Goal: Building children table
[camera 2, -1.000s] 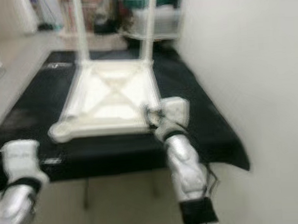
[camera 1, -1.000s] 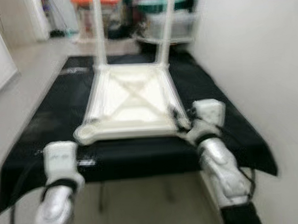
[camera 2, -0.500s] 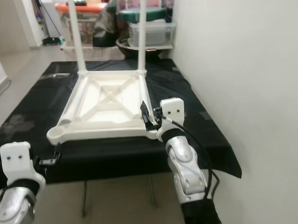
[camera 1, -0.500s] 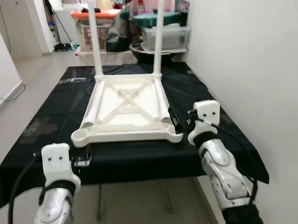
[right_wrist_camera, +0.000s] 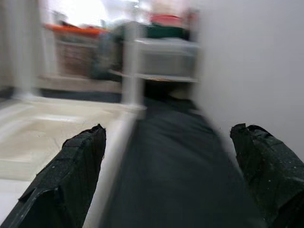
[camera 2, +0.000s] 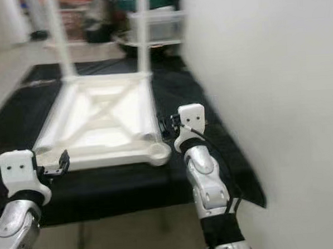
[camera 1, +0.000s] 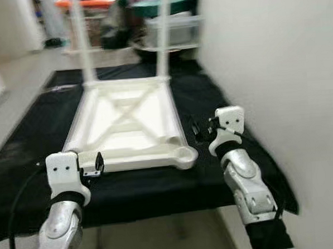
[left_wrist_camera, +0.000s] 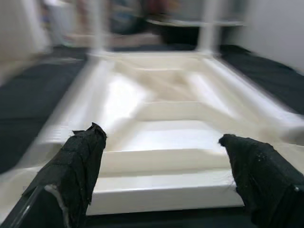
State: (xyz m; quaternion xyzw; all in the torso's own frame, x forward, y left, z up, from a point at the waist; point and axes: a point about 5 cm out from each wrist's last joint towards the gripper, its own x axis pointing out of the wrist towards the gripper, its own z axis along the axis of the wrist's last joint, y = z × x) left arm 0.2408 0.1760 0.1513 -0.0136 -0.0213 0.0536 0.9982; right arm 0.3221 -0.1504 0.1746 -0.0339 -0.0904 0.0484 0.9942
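White children's table (camera 1: 127, 121) lies upside down on the black cloth (camera 1: 221, 99), two far legs (camera 1: 163, 35) up. Left wrist view shows its underside cross-bracing; right wrist view catches the wall side, blurred. Left gripper (left_wrist_camera: 161, 180) spread wide at the near edge, apparently not touching. Right gripper (right_wrist_camera: 166, 175) spread beside the right rail.

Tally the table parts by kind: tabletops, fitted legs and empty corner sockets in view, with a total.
Upturned white tabletop: 1
Fitted legs: 2
Empty corner socket: 1
Total: 4
The near left corner sits behind the left gripper.
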